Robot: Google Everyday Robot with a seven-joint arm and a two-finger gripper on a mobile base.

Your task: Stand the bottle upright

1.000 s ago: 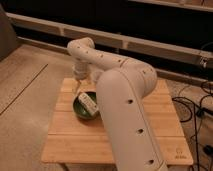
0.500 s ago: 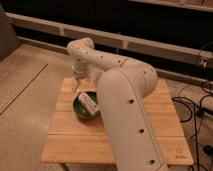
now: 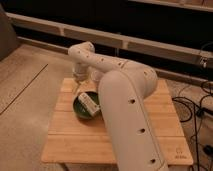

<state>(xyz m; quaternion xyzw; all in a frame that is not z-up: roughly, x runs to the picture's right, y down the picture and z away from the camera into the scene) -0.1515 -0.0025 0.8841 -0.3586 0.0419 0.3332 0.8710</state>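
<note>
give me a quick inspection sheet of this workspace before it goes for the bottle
surface: wooden table with a slatted top
job's things: bottle lying tilted across the green bowl, not upright
clutter: the bowl itself
grippers: tool at the table's back left, just behind the bowl, near the bottle's far end
cables: dark cables on the floor to the right of the table
surroundings: pale floor on the left, dark wall behind
</note>
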